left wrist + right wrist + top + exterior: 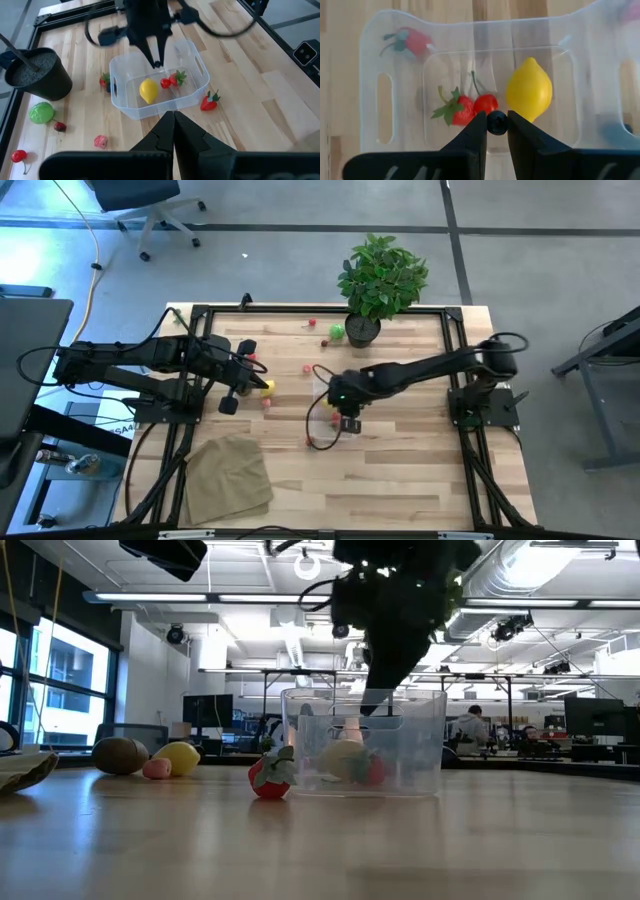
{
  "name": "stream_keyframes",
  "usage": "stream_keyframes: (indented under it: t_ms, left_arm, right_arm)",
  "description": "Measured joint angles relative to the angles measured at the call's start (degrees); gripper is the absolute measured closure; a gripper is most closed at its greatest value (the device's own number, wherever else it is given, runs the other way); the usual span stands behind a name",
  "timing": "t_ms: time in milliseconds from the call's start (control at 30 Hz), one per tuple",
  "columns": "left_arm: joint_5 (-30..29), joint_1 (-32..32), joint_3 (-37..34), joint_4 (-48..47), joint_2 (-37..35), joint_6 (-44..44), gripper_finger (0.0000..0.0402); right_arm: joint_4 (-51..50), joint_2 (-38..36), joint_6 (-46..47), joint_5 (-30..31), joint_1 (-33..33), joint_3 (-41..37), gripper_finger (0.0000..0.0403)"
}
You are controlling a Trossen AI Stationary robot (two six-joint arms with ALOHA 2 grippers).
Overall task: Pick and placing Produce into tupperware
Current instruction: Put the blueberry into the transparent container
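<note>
R gripper (496, 123) over tupperware (395, 60), fingers nipped on small dark round berry (496, 122). Likely light, hard, slick, prone to roll: pinch across middle. Inside: lemon (529, 90), cherry (485, 103), strawberry (459, 111). Farther off, L gripper (173, 120) shut, empty

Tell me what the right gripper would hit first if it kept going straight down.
Most likely the tupperware floor, just beside the cherry and lemon. The right gripper hangs over it pinching a small dark berry; depth is uncertain.
</note>
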Motion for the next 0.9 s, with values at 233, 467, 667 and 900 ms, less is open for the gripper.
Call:
stream_keyframes:
  t_ms: [233,467,667,900]
  left_arm:
    - [0.0,0.0,0.0,0.0,0.0,0.0,0.0401]
    - [0.0,0.0,0.0,0.0,0.0,0.0,0.0401]
    - [0.0,0.0,0.0,0.0,0.0,0.0,0.0401]
    - [0.0,0.0,0.0,0.0,0.0,0.0,0.0401]
  right_arm:
    - [-4.8,5.5,-1.5,-2.5,0.0,4.7,0.0357]
    - [-4.7,6.7,-1.6,-2.8,-0.2,4.3,0.0357]
    - [-4.4,6.7,-2.1,-3.9,-0.1,4.3,0.0357]
    - [-4.1,6.7,-2.1,-3.6,-0.2,4.3,0.0321]
